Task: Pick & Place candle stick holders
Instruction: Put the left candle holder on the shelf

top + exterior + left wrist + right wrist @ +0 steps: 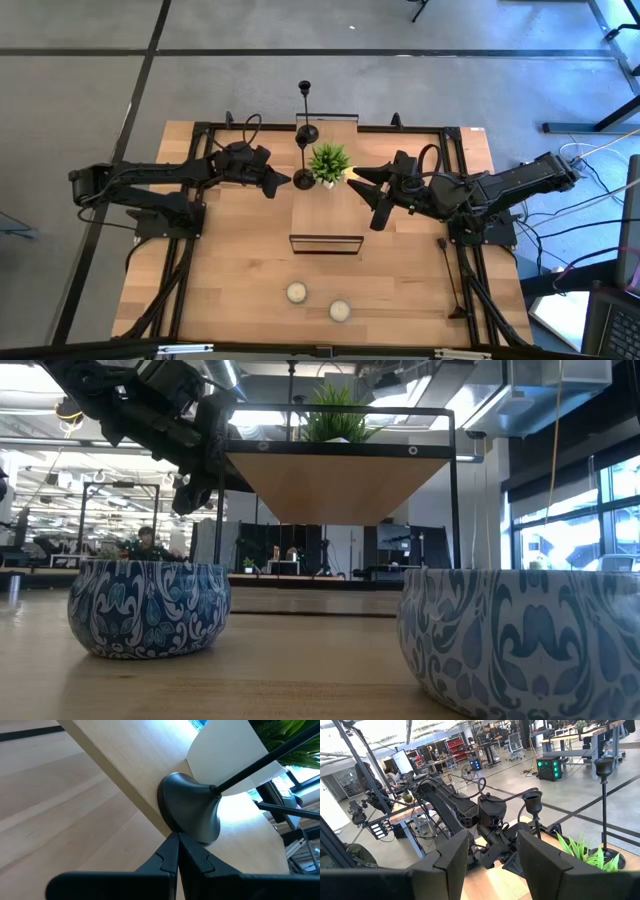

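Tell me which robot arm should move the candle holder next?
Probably the left. The left end effector sits shut right at the round base of a candle stick holder on the shelf. The right end effector is open on the far side of the plant.

Open-plan robotics laboratory or workshop; a light wooden table [240,270] on a grey concrete floor [80,90] marked with dark lines; cables [600,195] trailing beside the table; beyond it, rows of workbenches [565,735], a lit monitor [401,760], a cabinet with green lights [549,767] and red shelving [456,744]; exposed ceiling ducts [420,375] and strip lights; a seated person [146,540] at a far desk.
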